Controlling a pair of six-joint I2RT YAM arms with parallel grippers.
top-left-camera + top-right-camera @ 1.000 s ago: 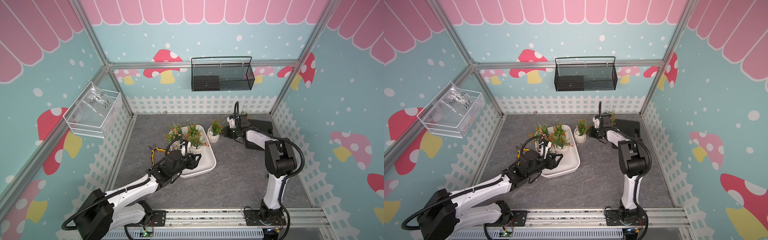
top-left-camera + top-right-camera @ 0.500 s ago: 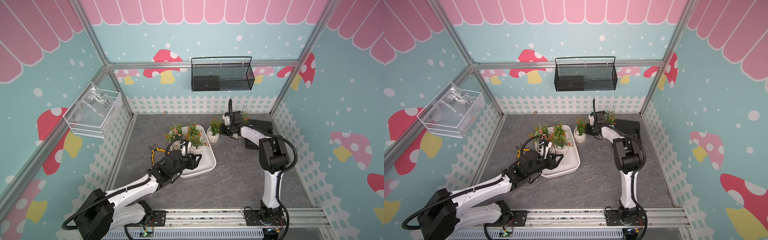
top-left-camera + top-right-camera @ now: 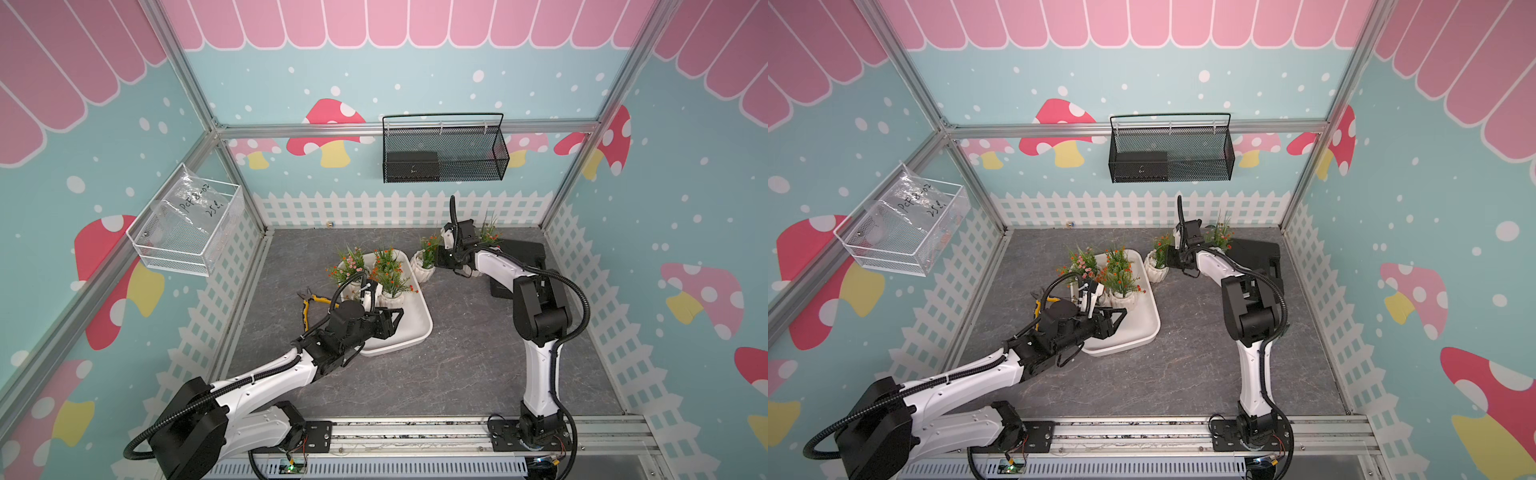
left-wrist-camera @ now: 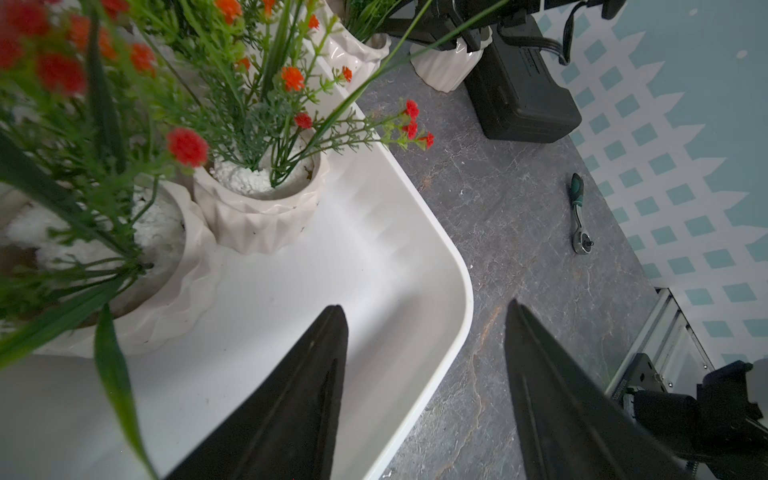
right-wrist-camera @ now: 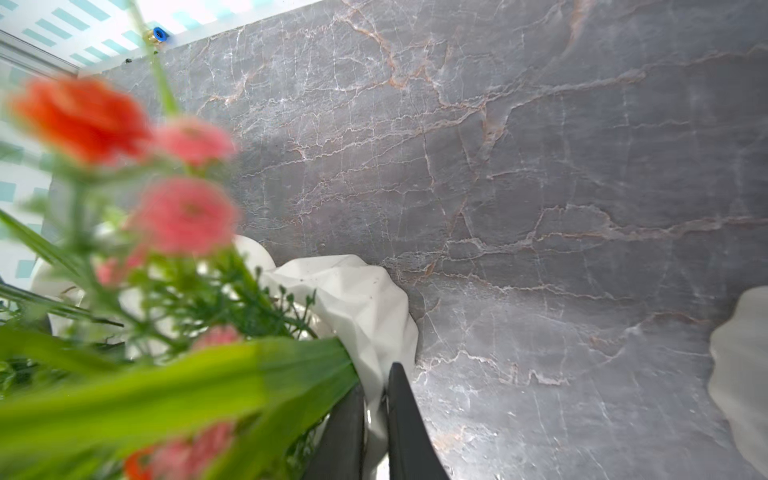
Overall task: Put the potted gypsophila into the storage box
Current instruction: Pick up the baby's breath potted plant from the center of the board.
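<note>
Right wrist view: the right tool [image 5: 377,376] is closed tight on the rim of one potted gypsophila [image 5: 357,299], with one finger inside the white ribbed pot and one outside; green sprigs and blurred pink and orange blossoms crowd close to the camera. In both top views this pot [image 3: 424,269] sits just beside the far end of the storage box [image 3: 411,330], outside it, on the grey worktop [image 3: 457,353]; whether it has left the worktop cannot be told. Several more pots [image 3: 392,296] stand together at the far end of the box; another plant [image 3: 489,232] shows behind the right arm, by a black case [image 3: 521,253]. The left tool [image 4: 424,305] hovers over the box's near corner, partly open, holding nothing. The pot looks glazed, hard and smooth, so it is probably light but slippery and liable to chip; the sprigs are soft and would bend, so the rim is the sound place to pinch; held by one side, it may tilt.
</note>
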